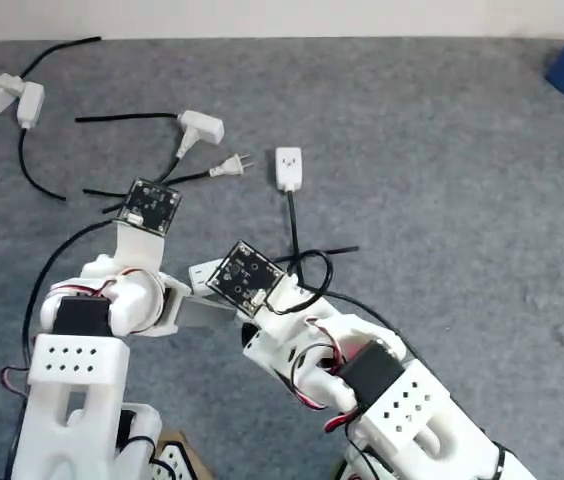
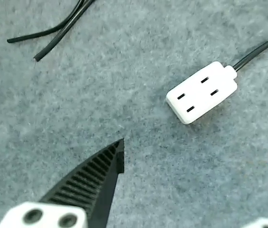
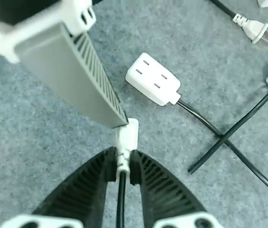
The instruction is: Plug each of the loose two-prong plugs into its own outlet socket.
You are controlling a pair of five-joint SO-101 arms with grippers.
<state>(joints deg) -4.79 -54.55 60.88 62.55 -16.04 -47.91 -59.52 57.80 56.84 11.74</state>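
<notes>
Right pincer carries a plug; its socket lies ahead and off to one side.

On the grey table [image 1: 462,200], the right arm [image 1: 392,390] stretches low and forward. The left arm [image 1: 82,340] stands folded beside it. The right pincer [image 3: 122,154] is clamped on the held plug [image 3: 127,135], whose cord trails back between the jaws. The left pincer [image 2: 106,175] is spread wide, and its grey jaw slants across just in front of that plug. The outlet socket [image 3: 153,78] lies slots-up beyond the right pincer's tips. It is off the plug's line, with its long axis aslant to it. The right arm looks better placed, though the plug likely needs swinging and tipping down. A loose plug [image 3: 253,28] lies farther off, prongs bare.
</notes>
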